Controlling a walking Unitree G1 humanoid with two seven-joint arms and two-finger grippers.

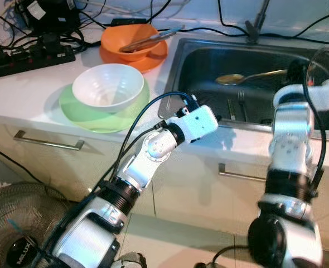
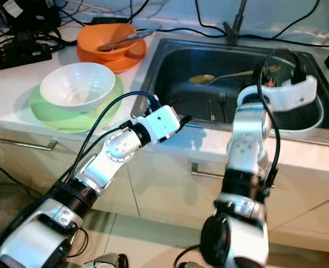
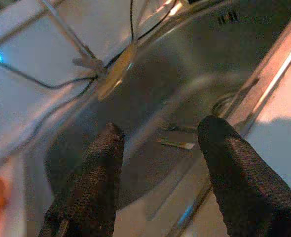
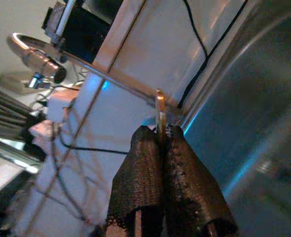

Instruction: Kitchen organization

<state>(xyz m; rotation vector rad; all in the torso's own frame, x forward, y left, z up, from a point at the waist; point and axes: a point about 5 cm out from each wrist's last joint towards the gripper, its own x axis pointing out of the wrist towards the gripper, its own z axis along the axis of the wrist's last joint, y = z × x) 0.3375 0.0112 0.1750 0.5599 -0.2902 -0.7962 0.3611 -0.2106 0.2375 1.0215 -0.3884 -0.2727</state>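
Observation:
A gold spoon (image 1: 231, 79) is held over the steel sink (image 1: 201, 64), its handle running right toward my right arm. My right gripper (image 4: 158, 131) is shut on the thin end of that handle (image 4: 159, 106), above the sink's right side. A fork (image 1: 241, 103) and another utensil (image 1: 231, 110) lie on the sink bottom. My left gripper (image 3: 160, 136) is open with nothing between its fingers, hovering at the sink's front rim (image 2: 170, 131) and looking down into the basin.
Left of the sink a white bowl (image 1: 107, 85) sits on a green plate (image 1: 75, 109). Behind it an orange bowl (image 1: 132, 42) holds tongs (image 1: 150, 39). A power strip (image 1: 30, 58) and cables crowd the back. A fan (image 1: 14, 229) stands at floor level on the left.

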